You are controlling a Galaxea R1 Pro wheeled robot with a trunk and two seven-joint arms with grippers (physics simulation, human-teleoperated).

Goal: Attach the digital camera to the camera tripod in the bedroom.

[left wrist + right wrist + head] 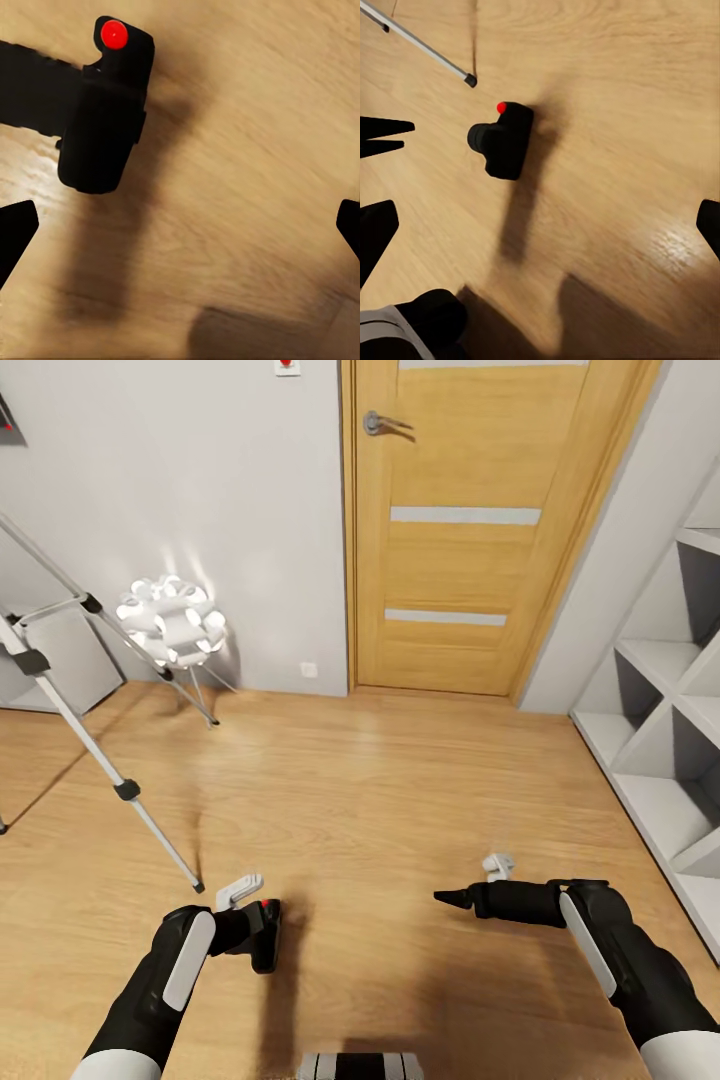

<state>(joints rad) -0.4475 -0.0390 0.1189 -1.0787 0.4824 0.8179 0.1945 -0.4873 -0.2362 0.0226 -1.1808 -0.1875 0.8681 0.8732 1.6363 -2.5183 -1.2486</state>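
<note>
We see the left end effector (pixel 262 937) right at the digital camera (pixel 266 935); our right end effector (pixel 452 899) looks pressed together.

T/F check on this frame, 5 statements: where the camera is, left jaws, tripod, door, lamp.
1. The digital camera is mounted on the camera tripod. False: it is down by the wood floor, apart from the tripod.
2. The left gripper is right at the camera. True, though whether its jaws have closed on it cannot be told.
3. The right gripper holds the camera. False: it is off to the other side, with nothing in it.
4. The oak door is shut. True.
5. The white ball lamp stands inside the cube shelf. False: it stands by the wall near the tripod.
</note>
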